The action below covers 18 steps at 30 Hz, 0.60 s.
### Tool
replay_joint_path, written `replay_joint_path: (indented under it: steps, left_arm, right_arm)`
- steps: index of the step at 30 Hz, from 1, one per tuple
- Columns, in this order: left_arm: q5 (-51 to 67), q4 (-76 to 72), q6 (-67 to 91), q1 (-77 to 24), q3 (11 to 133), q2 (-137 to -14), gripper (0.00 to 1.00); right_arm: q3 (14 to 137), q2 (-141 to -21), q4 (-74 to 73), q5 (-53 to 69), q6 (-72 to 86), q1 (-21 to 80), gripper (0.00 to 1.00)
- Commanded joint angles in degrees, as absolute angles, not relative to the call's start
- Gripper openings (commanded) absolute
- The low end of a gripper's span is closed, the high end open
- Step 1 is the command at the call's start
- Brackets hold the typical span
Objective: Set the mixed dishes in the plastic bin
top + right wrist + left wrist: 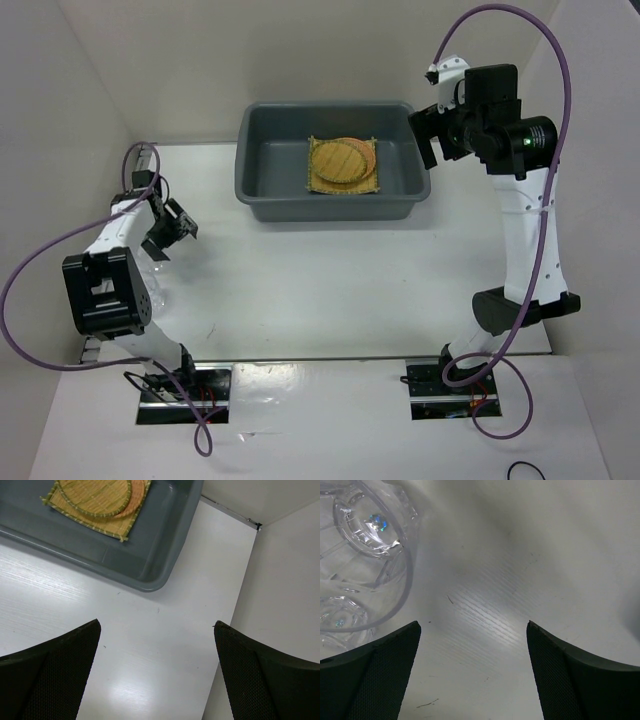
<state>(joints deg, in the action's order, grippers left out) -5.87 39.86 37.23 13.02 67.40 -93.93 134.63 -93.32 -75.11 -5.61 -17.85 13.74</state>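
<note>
The dark grey plastic bin (262, 196) stands at the back middle of the table. In it lies the square yellow woven mat (318, 185) with the yellow-tan disc (335, 160) on top and the orange-brown disc (369, 155) peeking out beneath it. The right wrist view shows the bin's corner (165, 540), the mat (62, 505) and both discs. My right gripper (432, 140) is open and empty, raised beside the bin's right end. My left gripper (170, 232) is open and empty, low over the table at the far left. Clear glass cups (372, 522) lie just left of its fingers.
White walls enclose the table on the left, back and right. The right wall (280, 580) is close to my right gripper. The left arm's purple cable (40, 260) loops out on the left side.
</note>
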Motion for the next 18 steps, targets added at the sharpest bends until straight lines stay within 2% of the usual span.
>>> replay_joint_path:
  steps: [1,8,18]
  left_arm:
    - [-2.56,40.42,35.68,13.18,71.88,-89.65,0.92]
    - [-5.45,45.17,32.44,12.66,83.58,-90.52,0.95]
    - [-6.42,41.31,26.72,18.1,77.96,-95.54,0.96]
  right_arm:
    - [134.38,-90.79,-74.53,-6.94,-17.4,14.24,0.98]
    - [134.91,-91.85,-74.53,-6.42,-17.4,14.24,0.98]
    - [135.44,-91.85,-74.53,-6.42,-17.4,14.24,0.98]
